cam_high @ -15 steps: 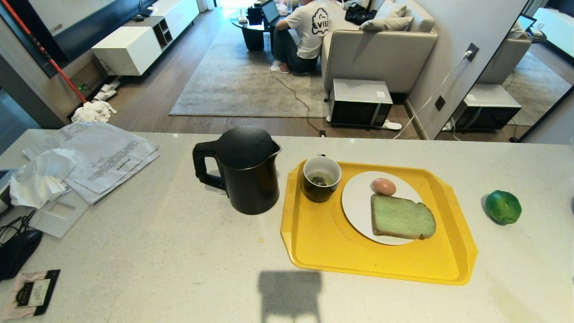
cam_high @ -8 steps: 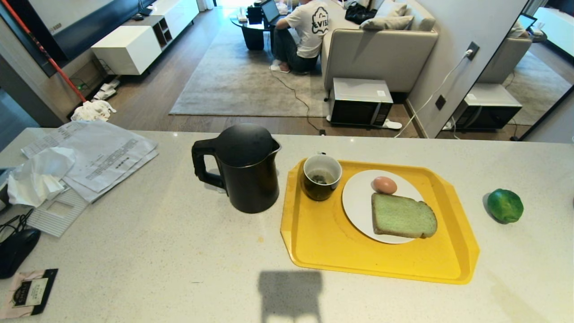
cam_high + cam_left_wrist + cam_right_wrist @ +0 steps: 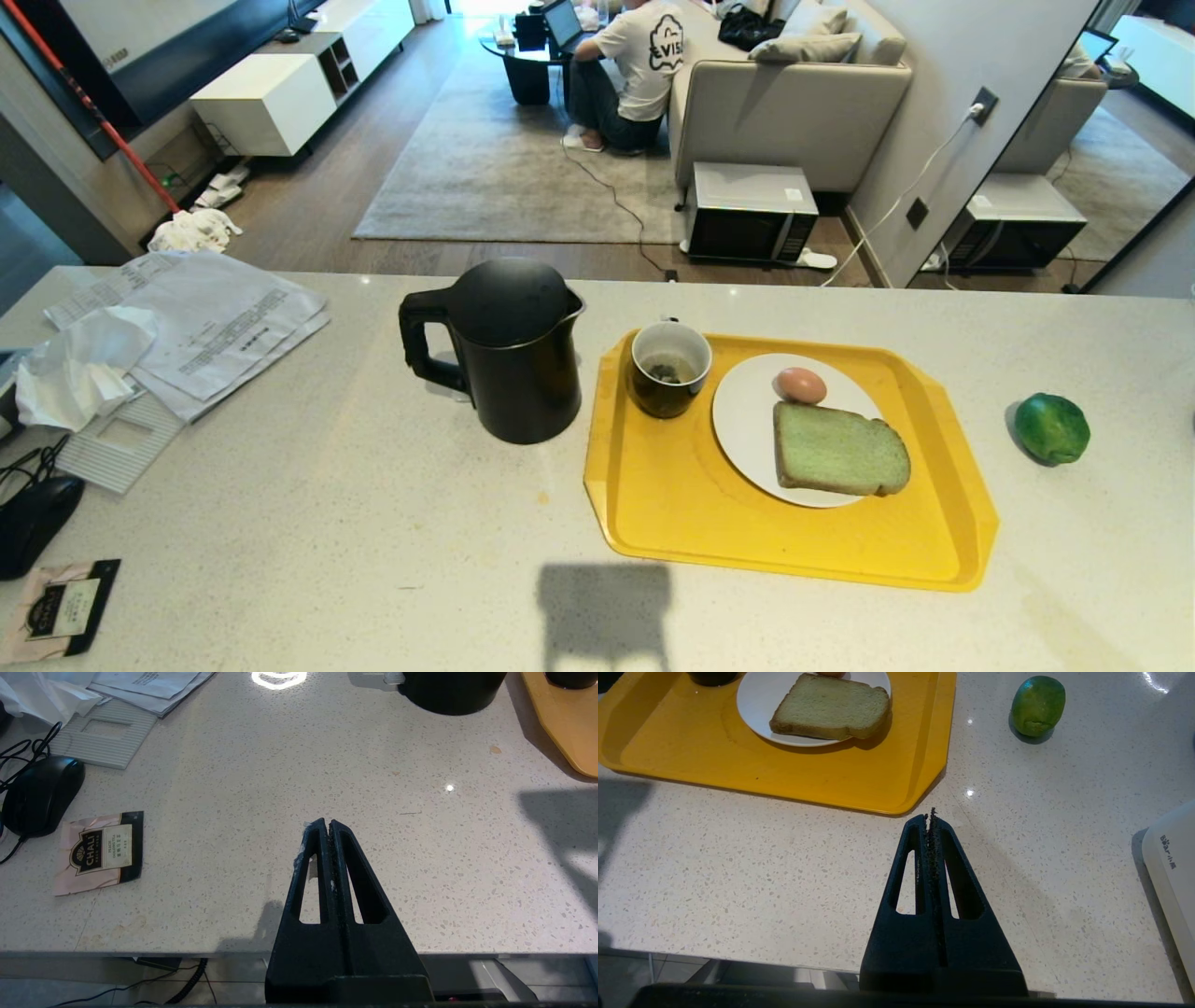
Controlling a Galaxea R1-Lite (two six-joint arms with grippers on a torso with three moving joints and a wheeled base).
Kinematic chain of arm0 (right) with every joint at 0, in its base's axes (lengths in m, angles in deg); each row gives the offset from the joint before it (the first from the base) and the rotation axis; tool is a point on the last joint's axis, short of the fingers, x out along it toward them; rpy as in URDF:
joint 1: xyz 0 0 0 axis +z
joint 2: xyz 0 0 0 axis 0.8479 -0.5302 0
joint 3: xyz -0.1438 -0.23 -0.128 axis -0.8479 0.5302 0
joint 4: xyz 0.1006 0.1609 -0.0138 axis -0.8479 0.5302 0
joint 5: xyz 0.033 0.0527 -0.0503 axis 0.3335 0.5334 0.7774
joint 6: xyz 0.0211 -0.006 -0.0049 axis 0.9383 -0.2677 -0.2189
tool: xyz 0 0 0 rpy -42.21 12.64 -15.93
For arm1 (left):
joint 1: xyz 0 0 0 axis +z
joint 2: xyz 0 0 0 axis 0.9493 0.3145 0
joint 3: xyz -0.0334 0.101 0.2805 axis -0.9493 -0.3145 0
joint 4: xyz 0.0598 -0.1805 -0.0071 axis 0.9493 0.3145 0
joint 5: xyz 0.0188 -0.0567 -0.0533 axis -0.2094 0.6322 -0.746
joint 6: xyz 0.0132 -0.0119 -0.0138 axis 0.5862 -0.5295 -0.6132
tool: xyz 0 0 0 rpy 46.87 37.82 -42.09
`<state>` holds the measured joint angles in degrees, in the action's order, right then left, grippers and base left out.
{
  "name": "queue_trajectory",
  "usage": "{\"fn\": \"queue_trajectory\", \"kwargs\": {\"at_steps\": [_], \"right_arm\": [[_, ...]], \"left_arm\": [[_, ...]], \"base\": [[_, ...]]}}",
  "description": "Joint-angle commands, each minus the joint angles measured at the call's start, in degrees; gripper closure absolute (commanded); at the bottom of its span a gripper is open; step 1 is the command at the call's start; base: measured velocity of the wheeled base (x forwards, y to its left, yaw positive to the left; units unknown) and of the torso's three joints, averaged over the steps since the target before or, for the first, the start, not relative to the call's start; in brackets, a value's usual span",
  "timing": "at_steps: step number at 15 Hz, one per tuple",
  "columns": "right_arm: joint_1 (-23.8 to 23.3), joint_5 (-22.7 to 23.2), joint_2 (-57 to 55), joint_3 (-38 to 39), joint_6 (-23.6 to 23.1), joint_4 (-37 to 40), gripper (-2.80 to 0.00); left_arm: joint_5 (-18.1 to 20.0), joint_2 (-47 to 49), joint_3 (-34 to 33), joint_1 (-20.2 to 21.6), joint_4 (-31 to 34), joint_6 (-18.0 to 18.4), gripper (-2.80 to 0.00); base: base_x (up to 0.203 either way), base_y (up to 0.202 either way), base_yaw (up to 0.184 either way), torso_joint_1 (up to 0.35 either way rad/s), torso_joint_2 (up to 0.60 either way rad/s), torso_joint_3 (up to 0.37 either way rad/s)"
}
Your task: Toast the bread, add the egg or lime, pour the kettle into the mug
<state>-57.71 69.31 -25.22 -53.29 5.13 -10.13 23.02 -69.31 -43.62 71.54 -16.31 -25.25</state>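
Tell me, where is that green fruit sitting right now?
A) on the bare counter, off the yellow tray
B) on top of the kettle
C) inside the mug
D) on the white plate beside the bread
A: the lime lies on the speckled counter, apart from the yellow tray on its right side, while the white plate holds only the bread and an egg.

White appliance (image 3: 1174,877), mostly out of frame
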Motion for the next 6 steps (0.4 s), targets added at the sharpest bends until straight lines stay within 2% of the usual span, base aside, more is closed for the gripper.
{"fn": "queue_trajectory", "kwargs": {"at_steps": [1,6], "right_arm": [[0.08,-0.02,-0.05,-0.04,0.07,0.00,0.00],[0.07,-0.11,-0.05,-0.04,0.07,0.00,0.00]], "left_arm": [[0.01,0.07,-0.01,0.03,-0.01,0.04,0.00],[0.01,0.07,-0.01,0.04,-0.01,0.04,0.00]], "base": [[0.000,0.000,0.000,0.000,0.00,0.000],[0.000,0.000,0.000,0.000,0.00,0.000]]}}
